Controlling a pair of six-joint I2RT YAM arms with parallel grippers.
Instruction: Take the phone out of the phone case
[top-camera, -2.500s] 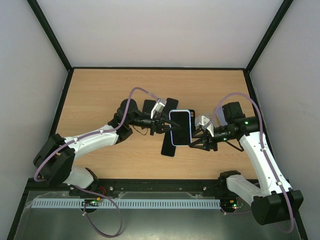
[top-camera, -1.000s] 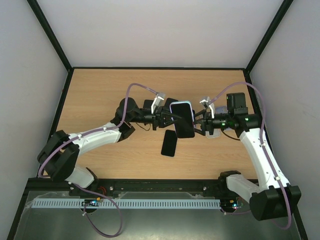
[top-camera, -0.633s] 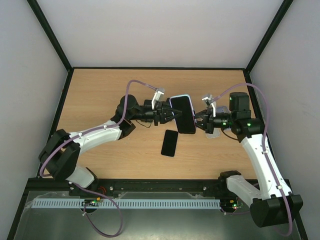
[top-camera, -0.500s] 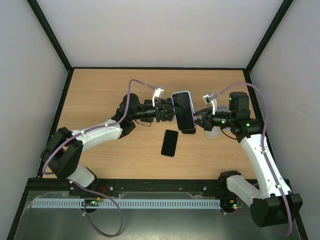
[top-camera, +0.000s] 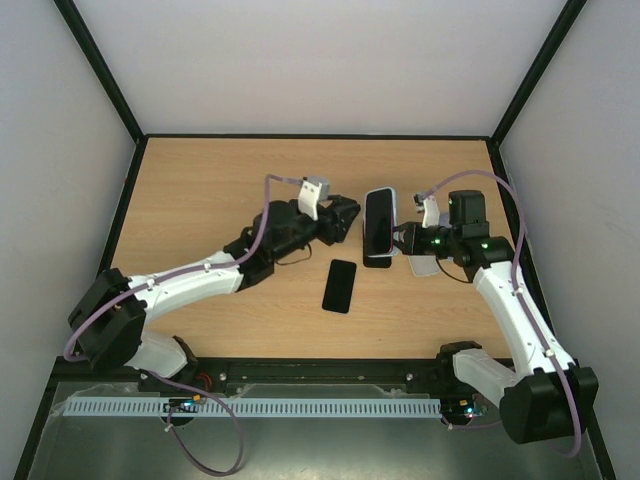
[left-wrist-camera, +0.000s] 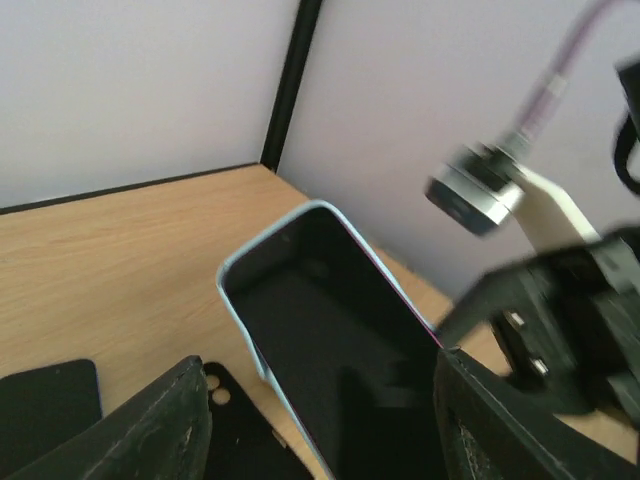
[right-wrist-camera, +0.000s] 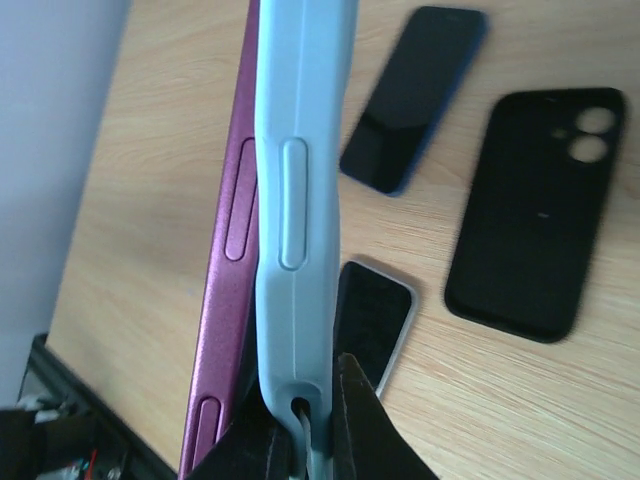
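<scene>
Pinching phone case (right-wrist-camera: 292, 150) rim: right gripper (right-wrist-camera: 305, 425); left gripper (left-wrist-camera: 320, 375) spread, empty. The phone case looks soft, pliable; phone (right-wrist-camera: 228, 230) rigid, slick, breakable, likely best taken by its long edges.

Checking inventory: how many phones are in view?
3. A cased phone held off the table by the right gripper; a dark blue phone lying flat mid-table; a pale-rimmed phone lying below that gripper. More may be hidden.
</scene>
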